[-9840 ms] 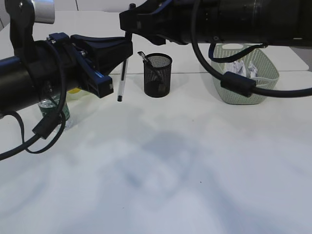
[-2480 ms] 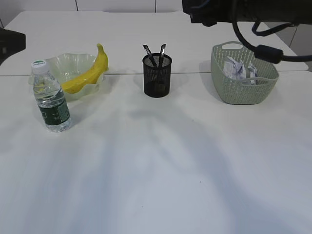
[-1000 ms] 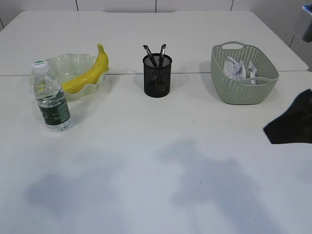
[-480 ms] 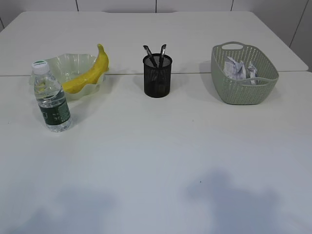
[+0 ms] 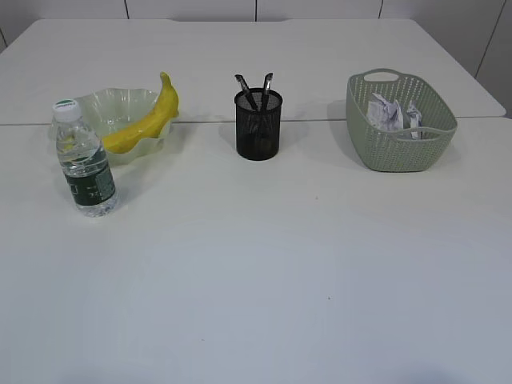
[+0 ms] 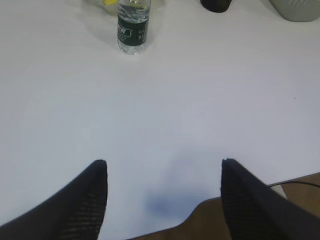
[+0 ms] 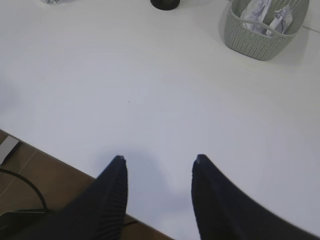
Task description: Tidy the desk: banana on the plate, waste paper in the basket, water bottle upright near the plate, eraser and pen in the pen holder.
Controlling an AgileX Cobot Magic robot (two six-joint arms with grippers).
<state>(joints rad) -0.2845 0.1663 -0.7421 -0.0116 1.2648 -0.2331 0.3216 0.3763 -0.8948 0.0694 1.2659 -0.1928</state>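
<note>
The yellow banana [image 5: 146, 118] lies in the pale green plate [image 5: 90, 106] at the back left. The water bottle [image 5: 84, 160] stands upright in front of the plate; it also shows in the left wrist view [image 6: 133, 26]. The black mesh pen holder [image 5: 258, 124] holds two pens [image 5: 255, 88]; the eraser is hidden. Crumpled waste paper [image 5: 390, 112] lies in the green basket [image 5: 400, 148], which also shows in the right wrist view [image 7: 240, 37]. My left gripper [image 6: 164, 162] and right gripper [image 7: 159, 158] are open and empty above the table's near edge, out of the exterior view.
The white table [image 5: 264, 264] spans the exterior view. Its near edge and brown floor with a cable [image 7: 20, 190] show in the wrist views. The pen holder's base [image 7: 165, 4] sits at the top of the right wrist view.
Both arms have pulled back out of the exterior view. The second pen now stands in the holder. In the last half second only the arms' shadows left the table.
</note>
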